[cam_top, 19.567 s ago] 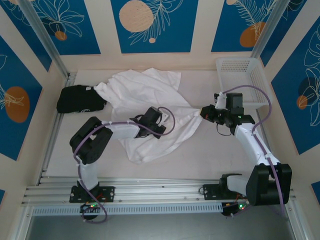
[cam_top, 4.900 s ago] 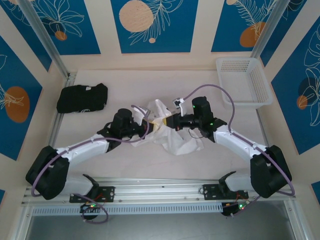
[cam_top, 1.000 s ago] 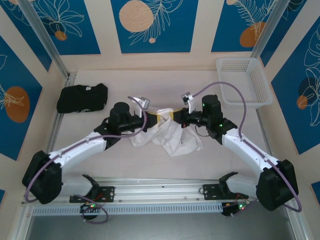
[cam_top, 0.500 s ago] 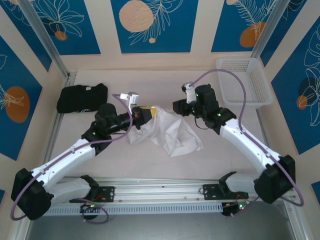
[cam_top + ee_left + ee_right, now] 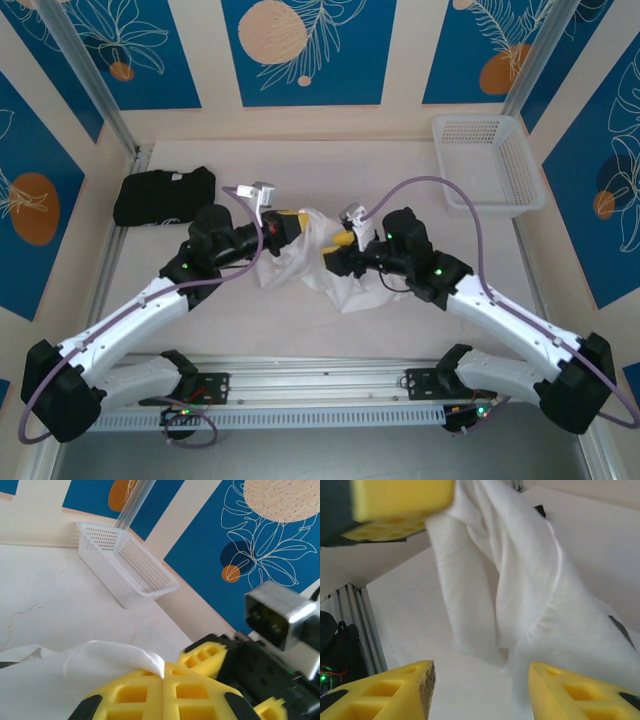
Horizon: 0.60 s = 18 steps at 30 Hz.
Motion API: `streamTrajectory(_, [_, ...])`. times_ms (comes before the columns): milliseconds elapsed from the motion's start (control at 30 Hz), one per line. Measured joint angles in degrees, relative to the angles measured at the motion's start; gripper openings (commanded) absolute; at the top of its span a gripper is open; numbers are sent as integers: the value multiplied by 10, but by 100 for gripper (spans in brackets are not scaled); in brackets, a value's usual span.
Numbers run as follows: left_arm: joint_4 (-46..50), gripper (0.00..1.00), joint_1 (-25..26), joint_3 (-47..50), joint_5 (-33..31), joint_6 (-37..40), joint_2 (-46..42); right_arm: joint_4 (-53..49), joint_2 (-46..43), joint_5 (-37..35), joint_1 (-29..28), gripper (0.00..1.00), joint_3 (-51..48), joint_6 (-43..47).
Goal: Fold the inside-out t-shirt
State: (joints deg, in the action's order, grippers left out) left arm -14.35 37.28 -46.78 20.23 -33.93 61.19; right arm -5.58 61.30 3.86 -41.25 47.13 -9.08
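Note:
The inside-out t-shirt [image 5: 352,288] is a bunched white heap at the table's middle, with one edge lifted. My left gripper [image 5: 296,222] is shut on that raised edge. In the left wrist view a hemmed fold of the t-shirt [image 5: 115,655] sticks out from between the closed yellow fingers [image 5: 130,695]. My right gripper [image 5: 336,252] hovers just right of the hanging cloth, open and holding nothing. In the right wrist view its fingertips [image 5: 400,690] stand wide apart, and the t-shirt [image 5: 520,580] drapes down ahead of them from the left gripper's fingers [image 5: 400,500].
A folded black garment [image 5: 163,195] lies at the far left of the table. A white mesh basket [image 5: 490,165] stands at the far right corner, also seen as the basket [image 5: 125,565] in the left wrist view. Bare tabletop [image 5: 420,185] lies between shirt and basket.
My right gripper let go of the shirt, opened, swung away and came back beside the cloth. My left gripper drew the held edge up and to the left.

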Motion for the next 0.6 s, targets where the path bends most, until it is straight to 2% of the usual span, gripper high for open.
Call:
streamTrajectory(267, [5,0,0,0,0,5,-9,78,89,-2,0,45,0,-23])
streamTrajectory(333, [8,0,0,0,0,9,-12,93,106,-3,0,33,0,-31])
streamTrajectory(400, [12,0,0,0,-2,13,-14,100,116,-7,0,10,0,-39])
streamTrajectory(433, [16,0,0,0,-3,14,-15,101,117,-10,2,3,0,-43])
streamTrajectory(467, [19,0,0,0,-5,15,-17,102,116,-15,3,0,0,-44])
streamTrajectory(600, [37,0,-1,0,-24,28,-31,83,90,-31,27,0,-3,-48])
